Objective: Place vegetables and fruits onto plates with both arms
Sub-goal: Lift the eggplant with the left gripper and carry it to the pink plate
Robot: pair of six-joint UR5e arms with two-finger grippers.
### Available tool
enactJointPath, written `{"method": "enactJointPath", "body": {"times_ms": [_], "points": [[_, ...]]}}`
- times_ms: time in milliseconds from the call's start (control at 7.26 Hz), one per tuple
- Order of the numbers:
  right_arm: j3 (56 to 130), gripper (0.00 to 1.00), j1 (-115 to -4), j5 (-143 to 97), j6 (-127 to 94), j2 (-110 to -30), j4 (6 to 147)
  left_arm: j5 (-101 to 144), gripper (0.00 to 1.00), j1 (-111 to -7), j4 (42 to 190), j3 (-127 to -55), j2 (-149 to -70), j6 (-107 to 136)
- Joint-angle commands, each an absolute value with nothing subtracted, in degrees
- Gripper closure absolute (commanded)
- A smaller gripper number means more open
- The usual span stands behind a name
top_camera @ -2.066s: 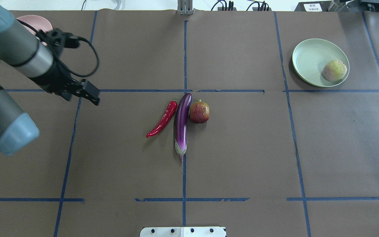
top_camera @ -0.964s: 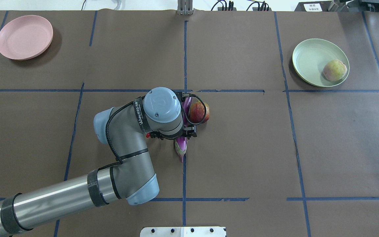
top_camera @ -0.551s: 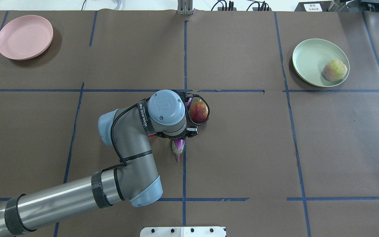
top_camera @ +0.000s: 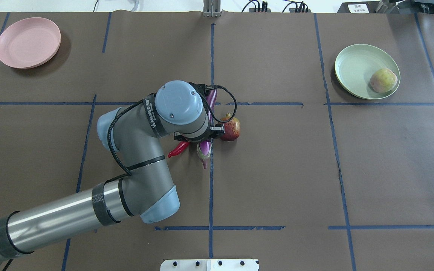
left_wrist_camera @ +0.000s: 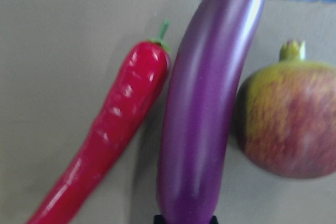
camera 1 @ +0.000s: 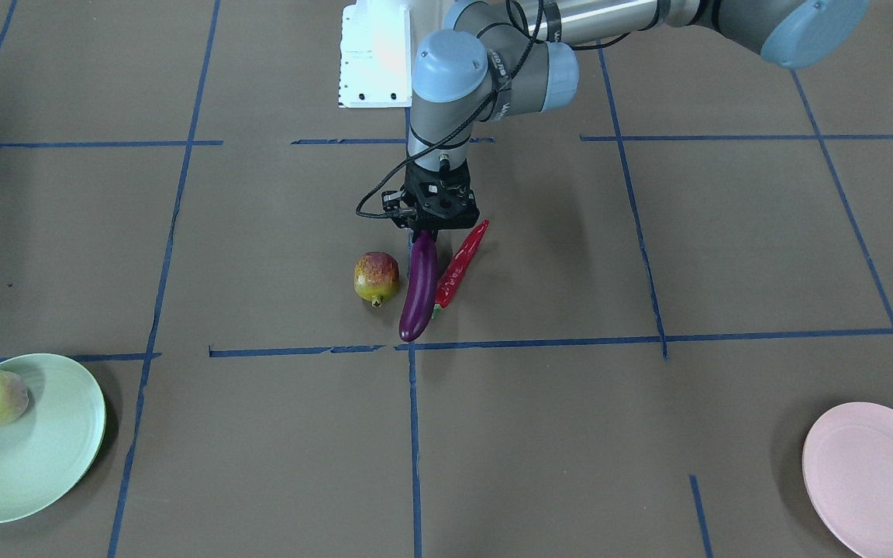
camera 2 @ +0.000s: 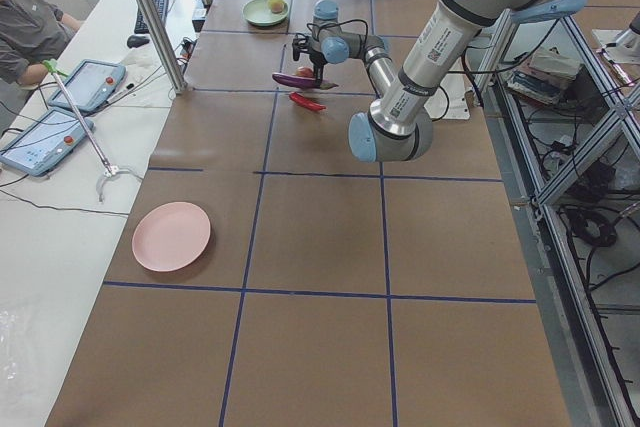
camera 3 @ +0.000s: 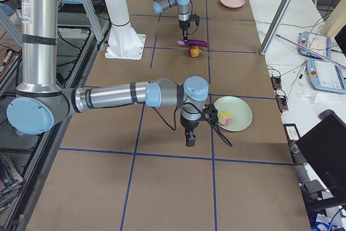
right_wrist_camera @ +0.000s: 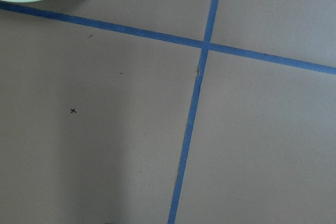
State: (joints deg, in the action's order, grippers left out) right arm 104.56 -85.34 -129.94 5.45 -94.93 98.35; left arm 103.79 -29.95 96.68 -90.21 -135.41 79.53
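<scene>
My left gripper [camera 1: 425,232] is shut on the cap end of the purple eggplant [camera 1: 418,291] and holds it a little above the table; it also shows in the left wrist view [left_wrist_camera: 210,108]. The red chili [camera 1: 462,262] lies on the table just beside it, and the pomegranate [camera 1: 376,277] sits on the other side. The peach [top_camera: 383,80] lies on the mint plate [top_camera: 352,64]. The pink plate [top_camera: 28,42] holds nothing. My right gripper [camera 3: 190,139] shows only in the exterior right view, next to the mint plate; it is open.
The table is covered in brown paper with blue tape lines. A white base block [top_camera: 209,265] sits at the near edge. An operator and tablets [camera 2: 40,137] are beside the table on the left.
My left arm swung in from the far left, came down over the eggplant, took hold of it, and has now drawn it up and a little toward the far side.
</scene>
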Motion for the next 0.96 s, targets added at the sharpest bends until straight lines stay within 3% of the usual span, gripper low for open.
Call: {"method": "enactJointPath", "body": {"times_ms": [0, 276, 827], "points": [[104.5, 0.00, -85.3, -130.0, 5.5, -94.9, 98.3, 107.7, 1.00, -38.6, 96.4, -93.2, -130.7, 83.1], [104.5, 0.00, -85.3, -130.2, 5.4, -95.0, 98.3, 120.7, 1.00, -53.2, 96.7, -88.0, -127.0, 71.9], [104.5, 0.00, -85.3, -131.4, 5.5, -95.1, 98.4, 124.0, 1.00, -70.0, 102.8, -59.4, -128.6, 36.7]]}}
